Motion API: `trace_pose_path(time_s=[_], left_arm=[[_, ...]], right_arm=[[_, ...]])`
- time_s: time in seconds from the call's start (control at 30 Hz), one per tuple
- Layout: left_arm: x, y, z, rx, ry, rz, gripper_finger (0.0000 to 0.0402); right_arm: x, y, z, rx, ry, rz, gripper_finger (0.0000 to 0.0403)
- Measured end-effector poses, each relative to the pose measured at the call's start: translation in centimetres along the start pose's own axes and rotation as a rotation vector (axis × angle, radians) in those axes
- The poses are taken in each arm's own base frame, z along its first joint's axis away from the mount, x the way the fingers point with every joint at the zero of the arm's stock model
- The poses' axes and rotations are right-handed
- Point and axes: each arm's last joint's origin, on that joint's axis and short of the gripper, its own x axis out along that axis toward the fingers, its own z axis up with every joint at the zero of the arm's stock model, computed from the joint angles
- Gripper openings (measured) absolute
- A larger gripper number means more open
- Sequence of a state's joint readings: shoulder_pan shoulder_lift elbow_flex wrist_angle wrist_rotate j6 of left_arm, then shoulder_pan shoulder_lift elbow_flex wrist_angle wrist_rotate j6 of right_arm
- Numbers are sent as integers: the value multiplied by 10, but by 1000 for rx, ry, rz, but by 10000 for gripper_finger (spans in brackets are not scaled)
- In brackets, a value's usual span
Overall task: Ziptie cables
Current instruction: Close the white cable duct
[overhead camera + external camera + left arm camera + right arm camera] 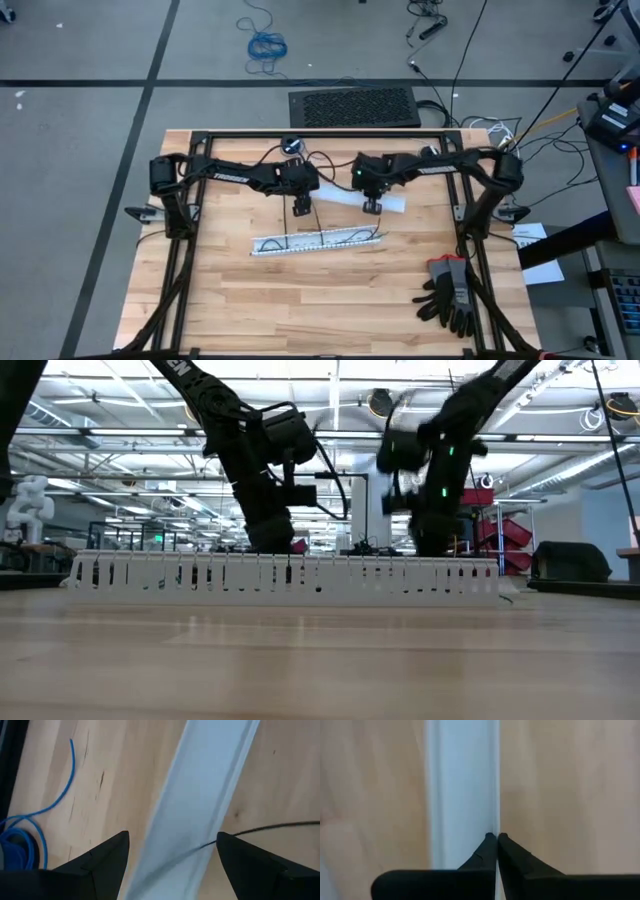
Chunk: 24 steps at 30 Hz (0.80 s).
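Note:
The white slotted strip (320, 241) lies across the table's middle, and thin wires (300, 243) show along it. A flat white strip (395, 203) lies just beyond it. My left gripper (300, 207) hovers open over this flat strip (200, 805), one finger on each side. A thin black ziptie (270, 827) runs across the wood onto the strip. A thin blue wire (60, 800) loops on the wood nearby. My right gripper (372, 206) is shut, with its tips (496, 836) at the flat strip's long edge (492, 795). My right gripper points down at the flat white strip's long edge (495, 822) with its fingers shut. I cannot tell whether the tips pinch that edge, hold something thin, or only stand over it.
Black work gloves (452, 292) lie near the table's right near corner. The black frame rails (330, 133) run along the far edge and both sides. In the low view the slotted strip (290, 575) stands in front of both arms. Bare wood lies toward the near edge (300, 310).

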<state>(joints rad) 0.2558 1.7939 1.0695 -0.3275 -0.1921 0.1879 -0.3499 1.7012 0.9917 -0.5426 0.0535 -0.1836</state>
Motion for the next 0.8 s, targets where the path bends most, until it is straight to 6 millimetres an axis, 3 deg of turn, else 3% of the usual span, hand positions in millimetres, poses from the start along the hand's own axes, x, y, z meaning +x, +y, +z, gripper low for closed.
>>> trace_pose_path(time_s=[0.1, 0.3, 0.53, 0.8], left_arm=[[0, 0, 2, -4, -22, 4, 297], [-1, 3, 14, -27, -147, 28, 297], [-5, 0, 29, 12, -310, -38, 297], [-12, -2, 30, 48, -313, -27, 297]], right_arm=[[-27, 17, 5, -61, -57, -93, 1], [-59, 49, 3, -149, -123, -180, 1], [-65, 73, 2, -215, -145, -224, 1], [-66, 82, 1, -239, -152, -250, 1]])
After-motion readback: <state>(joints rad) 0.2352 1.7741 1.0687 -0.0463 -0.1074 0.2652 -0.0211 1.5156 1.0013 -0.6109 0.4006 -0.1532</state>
